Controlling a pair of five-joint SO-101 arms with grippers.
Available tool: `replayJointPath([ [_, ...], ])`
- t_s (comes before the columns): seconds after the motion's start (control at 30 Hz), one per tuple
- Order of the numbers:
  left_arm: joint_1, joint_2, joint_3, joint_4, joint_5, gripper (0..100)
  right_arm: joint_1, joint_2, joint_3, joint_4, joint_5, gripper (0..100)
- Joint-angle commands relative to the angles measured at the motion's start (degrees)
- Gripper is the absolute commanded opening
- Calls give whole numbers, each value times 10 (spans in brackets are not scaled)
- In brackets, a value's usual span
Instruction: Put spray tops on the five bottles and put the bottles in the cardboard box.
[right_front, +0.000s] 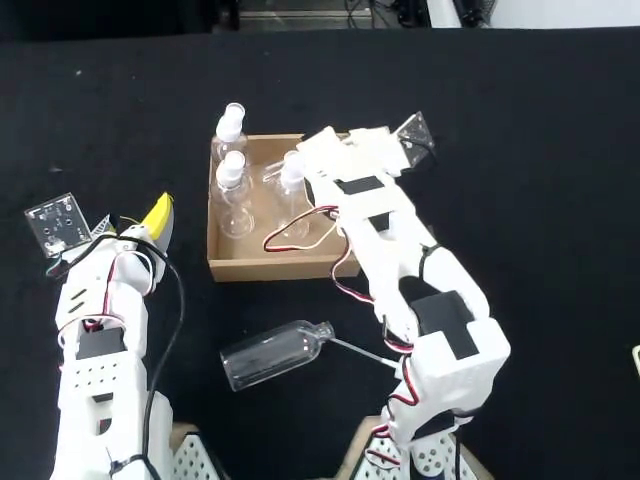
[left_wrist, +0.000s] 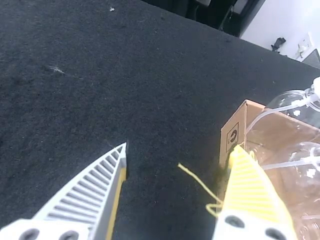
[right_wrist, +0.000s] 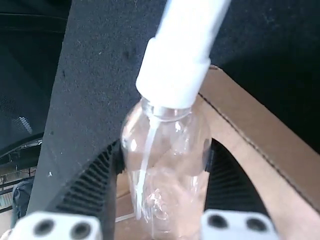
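The right gripper (right_wrist: 164, 150) is clamped on a held bottle (right_wrist: 165, 170). Its fingers press both sides of the clear body, below a white spray top (right_wrist: 175, 65). In the high view this bottle is tilted at the box's far side, its base toward 9 o'clock, and the right arm comes in from 5 o'clock.

Two other topped bottles stand along the box's 9 o'clock wall. The far bottle (right_front: 232, 128) is at the 11 o'clock corner, and the near bottle (right_front: 233, 190) is just beside it at 6 o'clock.

A loose bottle (right_front: 270, 358) lies on its side on the black table (right_front: 520, 200), at 6 o'clock from the box, with its neck toward 3 o'clock. A thin tube (right_front: 358, 350) runs from the neck toward the right arm.

The left gripper (left_wrist: 180, 147) is at 9 o'clock from the box with its fingers spread wide and nothing between them. Its yellow finger (left_wrist: 250, 185) is near the box's corner.
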Motion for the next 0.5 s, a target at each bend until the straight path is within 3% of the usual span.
replayJointPath([
  [0.0,-4,-10,-7,-10,-1,299,-3,-24,-33,-6,38,128],
  [0.27,-3,-10,-7,-10,-1,299,2,-90,0,-7,66,126],
  [0.47,-2,-10,-7,-10,-1,299,7,-95,1,-11,165,124],
])
